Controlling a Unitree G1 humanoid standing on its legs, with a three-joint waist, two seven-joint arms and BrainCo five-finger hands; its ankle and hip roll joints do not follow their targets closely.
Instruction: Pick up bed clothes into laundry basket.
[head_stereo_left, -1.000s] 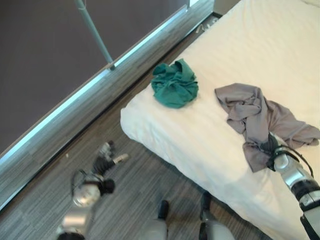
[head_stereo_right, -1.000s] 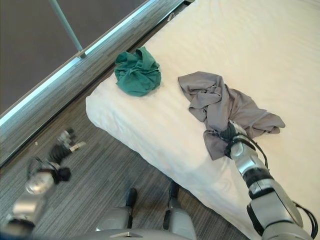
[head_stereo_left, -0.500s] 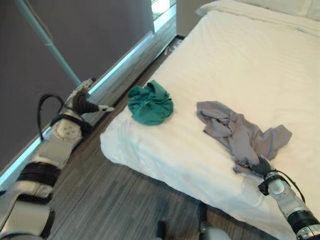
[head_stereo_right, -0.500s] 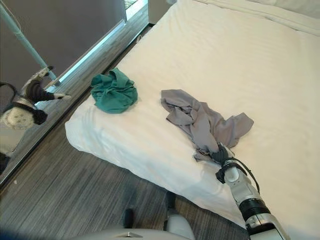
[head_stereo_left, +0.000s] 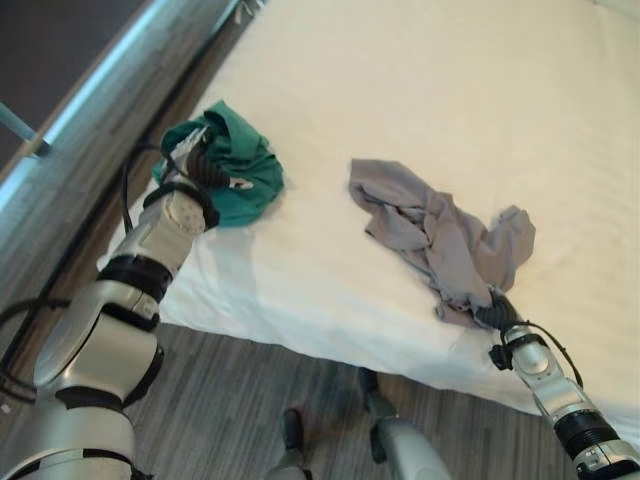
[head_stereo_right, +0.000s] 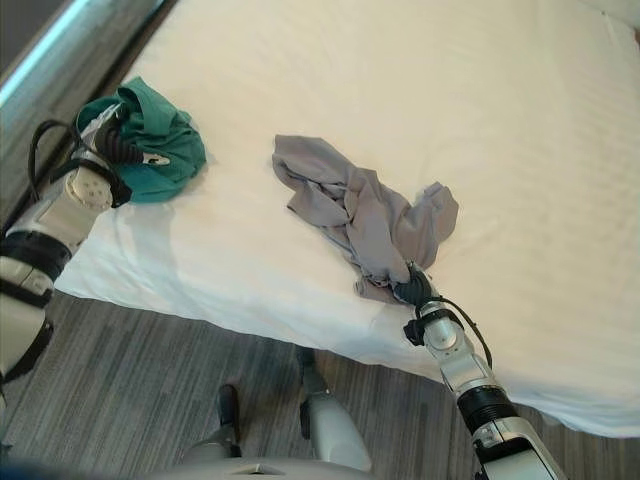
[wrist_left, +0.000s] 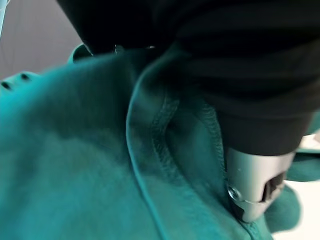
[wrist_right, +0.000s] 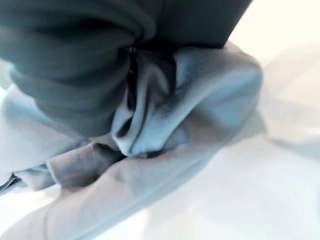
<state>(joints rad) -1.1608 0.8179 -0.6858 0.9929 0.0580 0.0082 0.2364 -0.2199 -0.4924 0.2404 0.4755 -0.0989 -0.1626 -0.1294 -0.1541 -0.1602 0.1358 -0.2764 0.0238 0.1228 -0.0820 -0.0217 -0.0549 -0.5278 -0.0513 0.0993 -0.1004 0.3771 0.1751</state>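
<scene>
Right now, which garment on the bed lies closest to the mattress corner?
The green garment, bunched in a ball by the bed's corner under the left hand. The grey garment lies spread out further in, its near end at the right hand.

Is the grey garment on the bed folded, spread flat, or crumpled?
Crumpled. The grey garment lies in a wrinkled, twisted heap on the bed, its near end bunched at the right hand.

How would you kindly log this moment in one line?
left hand: on green garment | right hand: fingers buried in grey garment | both garments on bed
</scene>
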